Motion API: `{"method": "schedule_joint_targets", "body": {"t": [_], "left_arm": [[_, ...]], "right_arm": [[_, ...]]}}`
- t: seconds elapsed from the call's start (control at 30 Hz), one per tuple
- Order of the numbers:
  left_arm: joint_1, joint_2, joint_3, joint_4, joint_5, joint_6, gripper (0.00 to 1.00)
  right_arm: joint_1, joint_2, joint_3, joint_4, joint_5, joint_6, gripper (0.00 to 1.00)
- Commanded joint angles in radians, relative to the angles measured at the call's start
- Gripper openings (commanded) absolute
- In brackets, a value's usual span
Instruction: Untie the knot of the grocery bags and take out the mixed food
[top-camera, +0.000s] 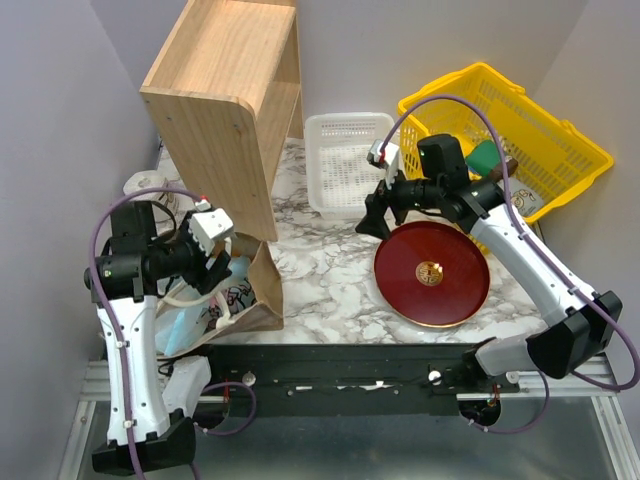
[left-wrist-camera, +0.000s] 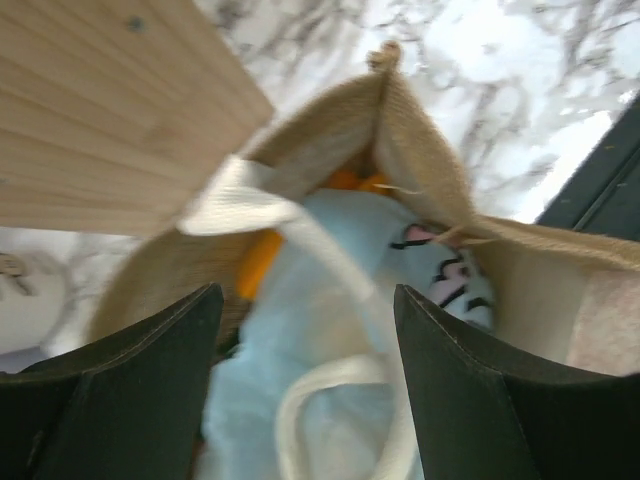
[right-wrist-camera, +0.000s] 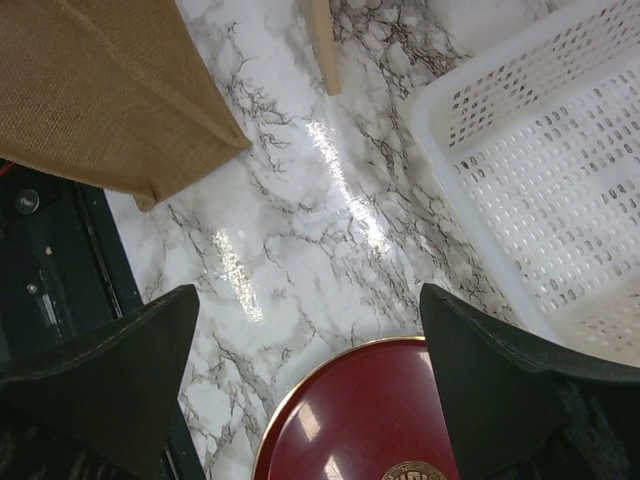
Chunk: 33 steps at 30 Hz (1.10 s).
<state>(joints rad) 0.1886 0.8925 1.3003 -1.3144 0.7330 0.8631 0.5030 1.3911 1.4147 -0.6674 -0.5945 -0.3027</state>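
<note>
The brown paper bag (top-camera: 265, 290) stands at the table's near left, against the wooden shelf. In the left wrist view its mouth (left-wrist-camera: 420, 150) gapes, with the light blue plastic bag (left-wrist-camera: 340, 260) inside. A cream rope handle (left-wrist-camera: 330, 390) loops across the blue bag. Something orange (left-wrist-camera: 260, 260) peeks out beside the blue plastic. The knot cannot be made out. My left gripper (left-wrist-camera: 308, 292) hovers open just over the bag's mouth, with the blue bag and the rope loop below its spread jaws. My right gripper (right-wrist-camera: 308, 295) hangs open and empty over the marble, above the far edge of the red plate (right-wrist-camera: 360, 420).
A tall wooden shelf (top-camera: 225, 100) stands at the back left, close to the bag. A white mesh basket (top-camera: 345, 165) sits at the back middle and a yellow basket (top-camera: 510, 130) with goods at the back right. The red plate (top-camera: 430, 272) lies right of centre.
</note>
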Motion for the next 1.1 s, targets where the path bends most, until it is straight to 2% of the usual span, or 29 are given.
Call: {"method": "schedule_joint_targets", "body": {"t": [0.0,0.1,0.17,0.23,0.27,0.37,0.4,0.53,0.6,0.7,0.8,0.87,0.93,1.0,1.03,1.07], "left_arm": [[-0.043,-0.072,-0.097,-0.026,-0.026,-0.188,0.78],[-0.046,-0.064,-0.128,0.07,-0.075,-0.254,0.78],[-0.052,-0.049,-0.168,0.162,-0.16,-0.304,0.76],[-0.064,-0.038,-0.185,0.248,-0.286,-0.355,0.71],[-0.066,-0.032,-0.18,0.292,-0.402,-0.357,0.68],[-0.066,-0.007,-0.116,0.326,-0.57,-0.331,0.61],[-0.066,-0.004,-0.095,0.325,-0.631,-0.31,0.56],[-0.064,-0.038,0.019,0.343,-0.656,-0.214,0.45],[-0.064,-0.05,0.034,0.443,-0.684,-0.207,0.43],[-0.066,-0.041,-0.005,0.621,-0.716,-0.184,0.47],[-0.066,0.041,-0.047,0.76,-0.773,-0.161,0.49],[-0.064,0.111,-0.052,0.852,-0.809,-0.156,0.55],[-0.064,0.176,-0.004,0.891,-0.834,-0.156,0.67],[-0.064,0.218,0.051,0.89,-0.847,-0.183,0.73],[-0.063,0.249,0.118,0.874,-0.834,-0.193,0.78],[-0.061,0.264,0.155,0.792,-0.798,-0.199,0.82]], "right_arm": [[0.006,-0.024,-0.037,0.034,-0.021,0.016,1.0],[0.006,-0.033,-0.056,0.034,-0.019,0.013,1.0],[0.006,-0.033,-0.06,0.034,-0.016,0.013,1.0],[0.006,-0.032,-0.06,0.037,-0.011,0.011,1.0],[0.006,-0.032,-0.059,0.037,-0.007,0.013,1.0],[0.006,-0.035,-0.057,0.038,0.015,0.008,1.0],[0.006,-0.038,-0.062,0.037,0.019,-0.001,1.0],[0.006,-0.049,-0.089,0.046,0.036,-0.009,1.0],[0.006,-0.05,-0.098,0.049,0.039,-0.009,1.0],[0.006,-0.049,-0.111,0.057,0.036,-0.009,1.0],[0.006,-0.044,-0.109,0.06,0.033,-0.001,1.0],[0.006,-0.049,-0.112,0.058,0.038,-0.001,1.0],[0.006,-0.053,-0.118,0.058,0.044,-0.007,1.0],[0.006,-0.064,-0.137,0.058,0.048,-0.01,1.0],[0.005,-0.069,-0.146,0.061,0.048,-0.01,1.0],[0.006,-0.075,-0.154,0.063,0.045,-0.012,1.0]]}}
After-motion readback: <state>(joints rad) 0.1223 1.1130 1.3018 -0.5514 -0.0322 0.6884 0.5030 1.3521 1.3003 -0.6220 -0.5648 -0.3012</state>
